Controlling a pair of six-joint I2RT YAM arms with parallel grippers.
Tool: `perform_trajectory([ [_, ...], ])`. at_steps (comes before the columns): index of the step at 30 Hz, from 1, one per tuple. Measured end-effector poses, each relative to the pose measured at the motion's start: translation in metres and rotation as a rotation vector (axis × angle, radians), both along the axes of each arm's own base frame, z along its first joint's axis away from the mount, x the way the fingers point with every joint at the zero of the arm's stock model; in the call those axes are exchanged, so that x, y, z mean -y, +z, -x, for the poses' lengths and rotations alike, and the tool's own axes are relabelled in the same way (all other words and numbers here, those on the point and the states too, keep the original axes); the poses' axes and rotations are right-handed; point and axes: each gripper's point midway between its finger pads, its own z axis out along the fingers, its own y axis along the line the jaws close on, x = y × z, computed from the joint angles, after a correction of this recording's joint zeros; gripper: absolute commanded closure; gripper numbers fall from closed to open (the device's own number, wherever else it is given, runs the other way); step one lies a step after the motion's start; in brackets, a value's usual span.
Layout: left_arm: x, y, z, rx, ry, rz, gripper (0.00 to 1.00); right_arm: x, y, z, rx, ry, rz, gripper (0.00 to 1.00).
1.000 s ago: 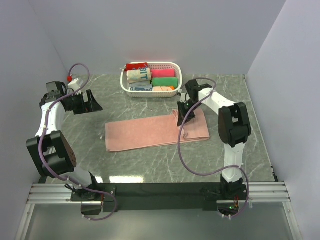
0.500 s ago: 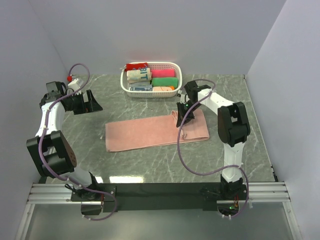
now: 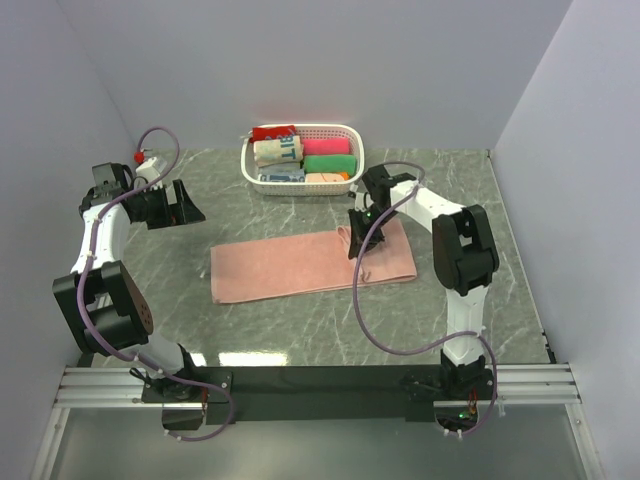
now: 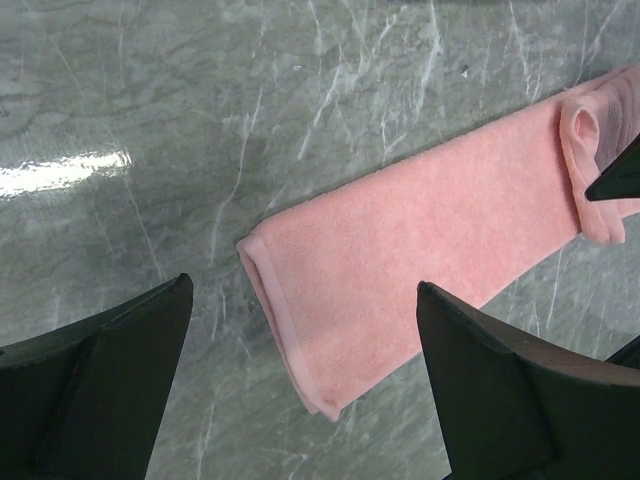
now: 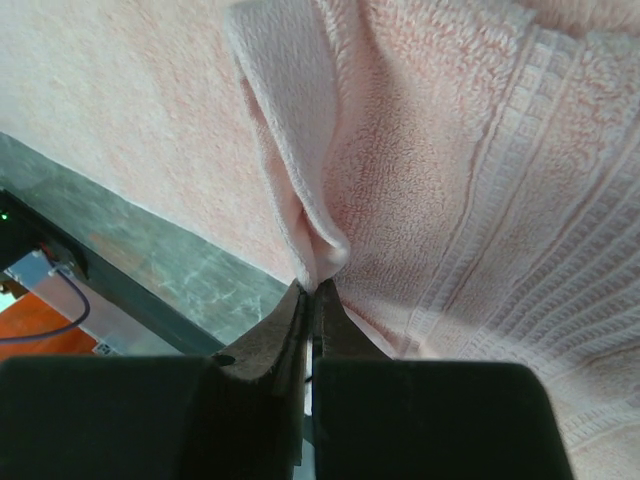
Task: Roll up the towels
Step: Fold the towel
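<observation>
Towel (image 3: 290, 265) fold pinched by R fingers (image 5: 270, 345), arm angled down; L fingers (image 4: 100, 390) spread.

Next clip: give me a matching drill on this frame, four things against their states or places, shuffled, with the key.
Things
1. left pincer
2. right pincer
3. pink towel
4. white basket

States or places
A. at the far edge of the table, rolled cloths inside
B. shut, pinching pink fabric
C. open, holding nothing
D. lying flat along the table, one end pinched up

Pairs: 1-C; 2-B; 3-D; 4-A
</observation>
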Motion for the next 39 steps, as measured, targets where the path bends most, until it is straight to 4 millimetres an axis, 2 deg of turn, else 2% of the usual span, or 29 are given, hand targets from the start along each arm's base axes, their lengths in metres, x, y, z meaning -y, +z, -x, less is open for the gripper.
perform_trajectory([
  [7, -0.001, -0.001, 0.0, -0.002, 0.003, -0.004, 0.0, -0.006, 0.006, -0.008, 0.024, -0.004, -0.012, 1.0],
  [11, -0.001, -0.001, 0.0, -0.003, 0.003, -0.004, 0.01, -0.01, 0.003, -0.005, 0.01, 0.005, -0.016, 1.0],
  [14, -0.001, -0.001, 0.0, -0.001, 0.0, -0.005, 0.01, -0.016, -0.003, 0.0, -0.011, 0.022, -0.017, 0.86],
  [15, -0.001, -0.001, 0.0, 0.0, -0.001, -0.005, 0.0, -0.018, -0.005, 0.001, -0.018, 0.027, -0.015, 0.75],
  [17, -0.001, -0.001, 0.0, 0.005, -0.01, -0.01, 0.01, -0.02, -0.007, -0.001, -0.025, 0.031, -0.014, 0.64],
  [19, 0.001, -0.002, 0.003, 0.003, -0.026, -0.011, 0.01, -0.023, -0.005, -0.005, -0.021, 0.044, -0.019, 0.63],
  [22, 0.007, -0.005, 0.01, -0.009, -0.07, -0.022, 0.01, -0.026, 0.01, -0.015, 0.007, 0.056, -0.053, 0.62],
  [23, 0.01, -0.007, 0.012, -0.012, -0.086, -0.025, 0.03, -0.026, 0.016, -0.019, 0.023, 0.06, -0.069, 0.63],
  [25, 0.024, -0.01, 0.021, -0.019, -0.142, -0.035, 0.17, -0.023, 0.032, -0.029, 0.057, 0.071, -0.111, 0.66],
  [27, 0.042, -0.015, 0.032, -0.034, -0.208, -0.04, 0.33, -0.011, 0.043, -0.037, 0.094, 0.076, -0.129, 0.74],
  [29, 0.064, -0.021, 0.046, -0.048, -0.295, -0.046, 0.43, 0.01, 0.053, -0.042, 0.123, 0.07, -0.127, 0.85],
  [30, 0.074, -0.024, 0.052, -0.06, -0.332, -0.047, 0.52, 0.022, 0.056, -0.044, 0.135, 0.065, -0.12, 0.87],
  [32, 0.093, -0.032, 0.064, -0.088, -0.403, -0.051, 0.6, 0.046, 0.057, -0.047, 0.147, 0.048, -0.098, 0.9],
  [34, 0.107, -0.04, 0.073, -0.117, -0.456, -0.06, 0.65, 0.069, 0.049, -0.045, 0.136, 0.031, -0.067, 0.92],
  [36, 0.118, -0.049, 0.079, -0.147, -0.5, -0.074, 0.67, 0.094, 0.03, -0.035, 0.092, 0.005, -0.022, 0.95],
  [38, 0.123, -0.062, 0.081, -0.187, -0.522, -0.09, 0.71, 0.109, 0.012, -0.022, 0.038, -0.007, 0.012, 0.97],
  [39, 0.125, -0.071, 0.082, -0.217, -0.528, -0.1, 0.75, 0.114, 0.005, -0.016, 0.013, -0.008, 0.025, 0.97],
])
